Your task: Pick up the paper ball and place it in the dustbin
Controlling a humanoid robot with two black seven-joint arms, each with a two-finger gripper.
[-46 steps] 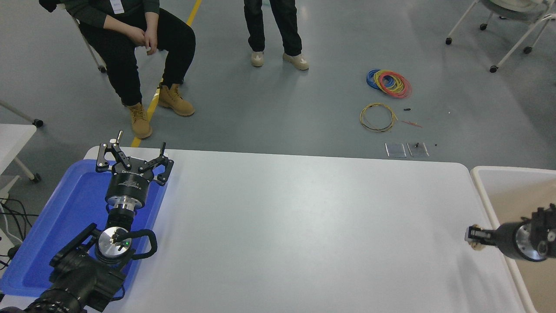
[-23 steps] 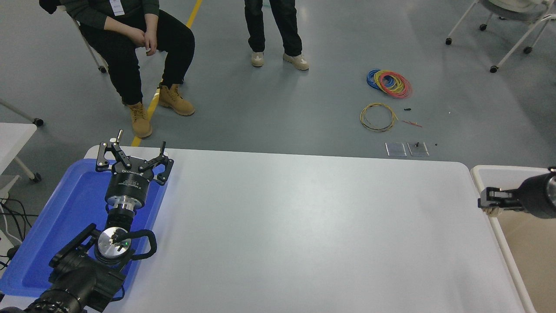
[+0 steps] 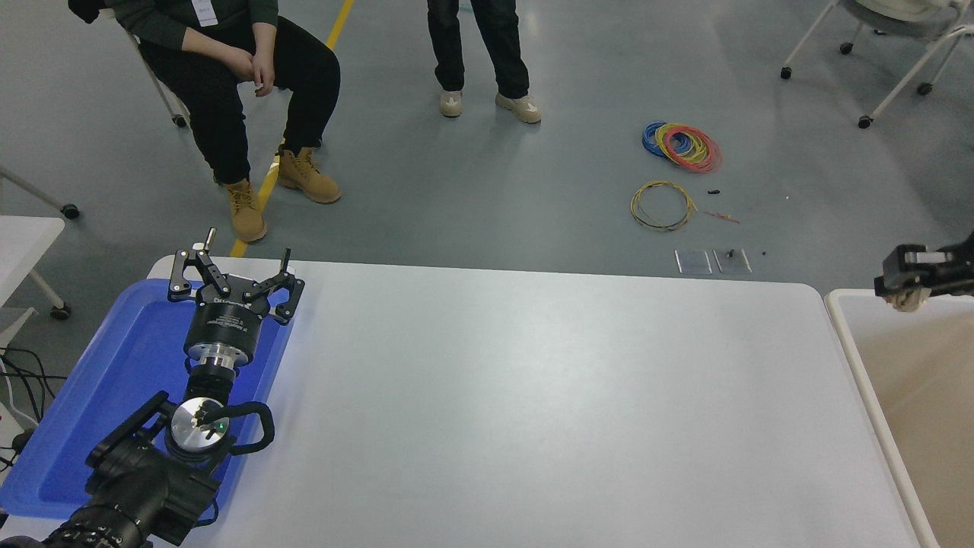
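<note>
At the right edge my right gripper (image 3: 898, 283) is shut on the paper ball (image 3: 905, 302), a small tan wad that peeks out below the fingers. It hangs over the far rim of the dustbin (image 3: 841, 323), an off-white bin with a beige inside standing off the table's right end. My left gripper (image 3: 234, 272) is parked open at the lower left, over the far end of the blue tray.
A flat blue tray (image 3: 68, 426) lies on the white table's left end under the left arm. One person sits and another stands beyond the far edge. Coils of coloured wire (image 3: 681, 144) lie on the floor.
The right gripper has carried the paper ball up and rightward from beside the table's right edge to above the dustbin's far rim. The left arm has not moved.
</note>
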